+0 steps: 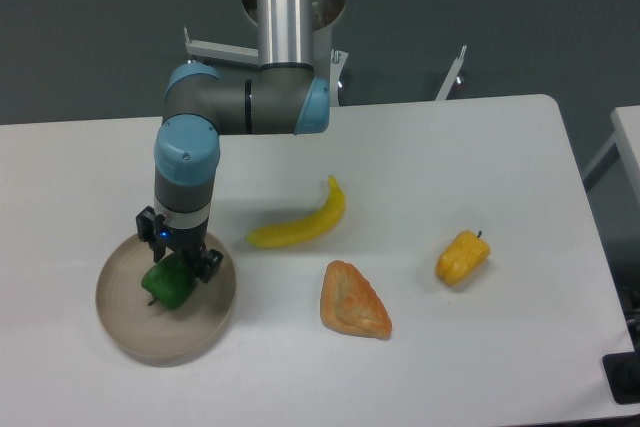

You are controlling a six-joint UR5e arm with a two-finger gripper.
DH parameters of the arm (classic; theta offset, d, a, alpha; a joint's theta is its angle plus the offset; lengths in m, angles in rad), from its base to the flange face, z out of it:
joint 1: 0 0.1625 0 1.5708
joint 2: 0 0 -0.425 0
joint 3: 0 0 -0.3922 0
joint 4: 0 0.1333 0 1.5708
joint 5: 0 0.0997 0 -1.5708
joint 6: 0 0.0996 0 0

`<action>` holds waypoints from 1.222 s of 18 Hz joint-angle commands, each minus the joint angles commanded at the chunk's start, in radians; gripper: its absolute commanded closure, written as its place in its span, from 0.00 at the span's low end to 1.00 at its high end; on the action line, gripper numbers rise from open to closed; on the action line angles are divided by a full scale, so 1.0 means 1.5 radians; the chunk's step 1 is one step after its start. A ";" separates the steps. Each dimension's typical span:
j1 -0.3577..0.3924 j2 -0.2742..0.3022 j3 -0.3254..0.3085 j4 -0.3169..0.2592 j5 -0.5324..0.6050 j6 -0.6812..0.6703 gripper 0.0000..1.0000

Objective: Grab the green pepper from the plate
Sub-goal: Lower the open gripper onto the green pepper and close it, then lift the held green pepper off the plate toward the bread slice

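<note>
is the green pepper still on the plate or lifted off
On the plate: the green pepper sits inside the plate rim, with the gripper down over it.

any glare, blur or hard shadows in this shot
Fixed camera view: sharp overall, lighting soft and even; the banana and yellow pepper cast only faint shadows; a mild sheen on the green pepper beneath the pincer, no blown-out glare; the plate reads clearly.

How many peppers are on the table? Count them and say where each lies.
2. The green pepper lies on the plate at the left, under the gripper; the yellow pepper lies at the right.
</note>
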 joint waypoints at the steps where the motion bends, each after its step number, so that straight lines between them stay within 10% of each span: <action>1: 0.000 0.001 0.000 0.000 0.000 0.001 0.55; 9: 0.016 0.025 0.021 -0.015 0.001 0.027 0.56; 22: 0.181 0.051 0.118 -0.200 0.061 0.302 0.56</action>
